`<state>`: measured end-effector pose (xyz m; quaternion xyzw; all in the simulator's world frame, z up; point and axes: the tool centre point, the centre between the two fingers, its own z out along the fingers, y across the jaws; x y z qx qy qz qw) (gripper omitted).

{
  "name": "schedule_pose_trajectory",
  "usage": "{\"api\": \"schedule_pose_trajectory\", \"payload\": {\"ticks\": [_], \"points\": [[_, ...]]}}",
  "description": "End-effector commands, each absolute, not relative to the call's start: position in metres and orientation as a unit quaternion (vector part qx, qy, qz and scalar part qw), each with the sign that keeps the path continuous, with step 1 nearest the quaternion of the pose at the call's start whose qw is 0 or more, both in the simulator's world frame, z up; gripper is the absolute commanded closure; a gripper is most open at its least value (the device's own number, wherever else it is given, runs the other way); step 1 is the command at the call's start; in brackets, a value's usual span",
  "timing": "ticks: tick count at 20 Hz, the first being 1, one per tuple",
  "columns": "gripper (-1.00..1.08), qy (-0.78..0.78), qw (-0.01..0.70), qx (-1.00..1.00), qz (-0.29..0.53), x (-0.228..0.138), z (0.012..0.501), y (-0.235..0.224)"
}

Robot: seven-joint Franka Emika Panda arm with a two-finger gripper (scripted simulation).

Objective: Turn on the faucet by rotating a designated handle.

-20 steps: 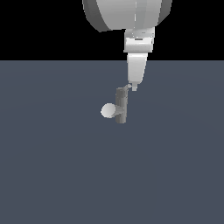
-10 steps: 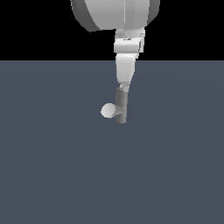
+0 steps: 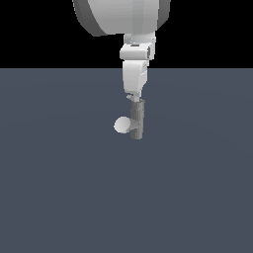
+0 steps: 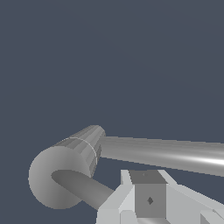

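The faucet [image 3: 138, 123] is a small grey upright post with a sideways spout that ends in a pale round face [image 3: 121, 125]. My gripper [image 3: 134, 96] hangs straight down, its tip at the top of the post. In the wrist view the faucet [image 4: 65, 168] shows its round top end-on. The handle [image 4: 81, 187], a thin dark lever, runs from that top and passes under my gripper [image 4: 148, 192]. The spout [image 4: 166, 153] stretches away as a long shiny bar. The exterior view shows the handle's end just left of the gripper tip. Neither view shows the gap between the fingers.
Flat dark grey floor [image 3: 59, 188] lies all around the faucet. The arm's large white links [image 3: 123, 15] hang above the post.
The gripper has slid toward the exterior view's left, from beside the post's top to right over it. The post and spout look unmoved.
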<state>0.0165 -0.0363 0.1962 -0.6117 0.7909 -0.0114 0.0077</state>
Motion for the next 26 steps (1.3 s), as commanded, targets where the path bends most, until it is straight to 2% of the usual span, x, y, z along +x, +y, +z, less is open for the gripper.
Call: {"api": "schedule_pose_trajectory", "payload": {"ticks": [1, 15, 16, 17, 26], "points": [[1.08, 0.782, 0.007, -0.623, -0.007, 0.023, 0.191, -0.012], [1.08, 0.772, 0.0, -0.636, 0.0, 0.057, 0.182, 0.041], [1.08, 0.772, 0.0, -0.636, 0.0, 0.057, 0.182, 0.041], [1.08, 0.798, 0.002, -0.602, -0.01, 0.055, 0.198, -0.018], [1.08, 0.79, 0.002, -0.613, -0.007, 0.079, 0.193, -0.002]]}}
